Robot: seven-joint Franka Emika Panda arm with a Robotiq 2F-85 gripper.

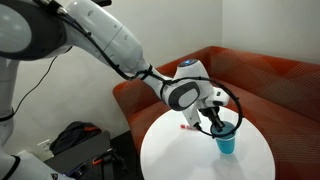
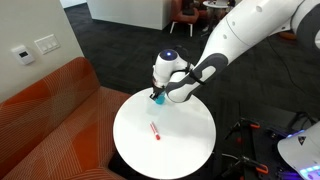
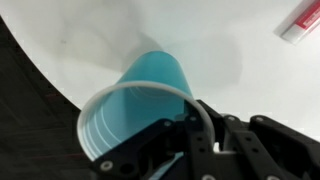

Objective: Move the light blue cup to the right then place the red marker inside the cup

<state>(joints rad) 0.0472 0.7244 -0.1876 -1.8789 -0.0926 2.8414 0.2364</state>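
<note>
The hand (image 1: pixel 217 126) is pinched shut on the rim of the light blue cup (image 1: pixel 227 145) at the desk's (image 2: pixel 190 150) 12 o'clock edge. Best moved low, upright and slowly, well clear of the red marker (image 2: pixel 155 131) lying mid-desk.

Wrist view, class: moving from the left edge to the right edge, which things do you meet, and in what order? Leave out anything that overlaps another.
dark floor → light blue cup → red marker
</note>
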